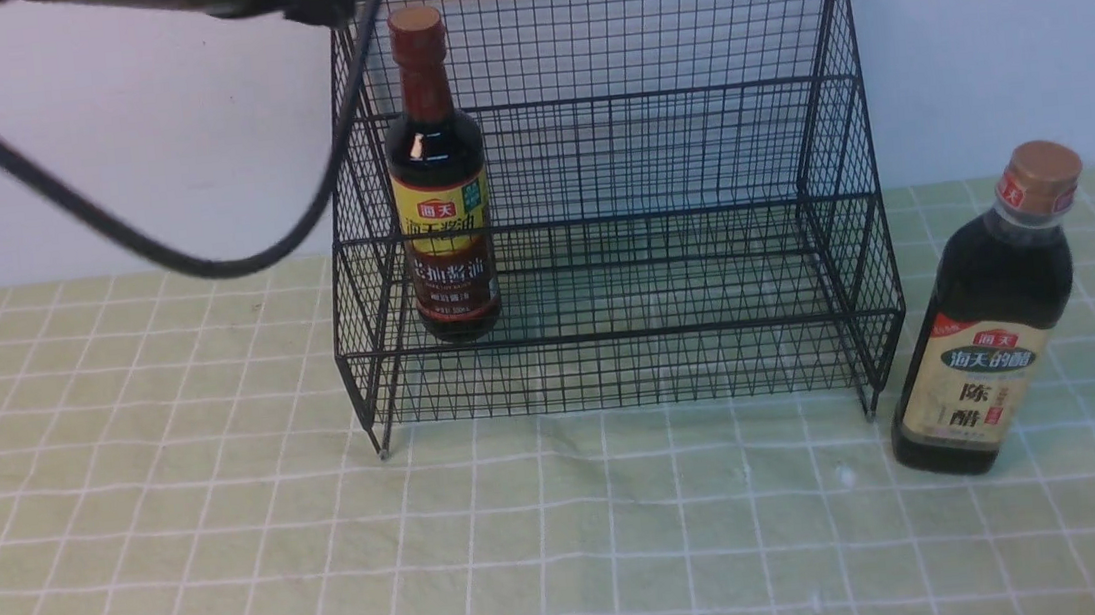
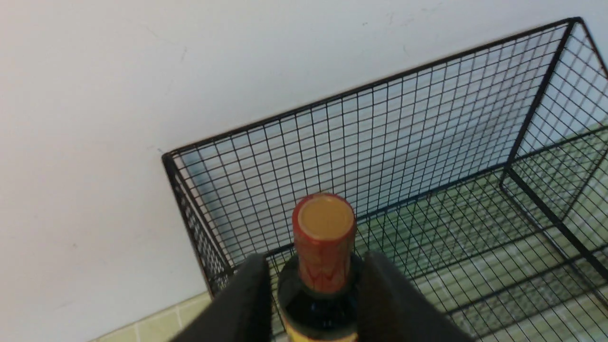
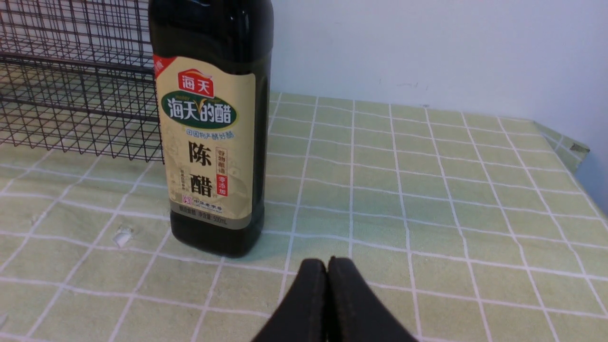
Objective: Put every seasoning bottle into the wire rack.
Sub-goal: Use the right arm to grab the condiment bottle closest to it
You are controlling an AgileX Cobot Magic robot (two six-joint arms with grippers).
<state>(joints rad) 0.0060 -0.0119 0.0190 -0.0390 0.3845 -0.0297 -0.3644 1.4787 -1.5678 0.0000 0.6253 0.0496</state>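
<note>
The soy sauce bottle [image 1: 442,227] stands upright inside the wire rack [image 1: 610,335], at its left end, as the left gripper [image 2: 316,285] draws back, clear of it, jaws parted and the bottle released. The vinegar bottle [image 1: 990,315] stands on the checked cloth [image 1: 609,533] just beside the rack's right side; the right gripper [image 3: 329,263], empty, is clenched near it.
</note>
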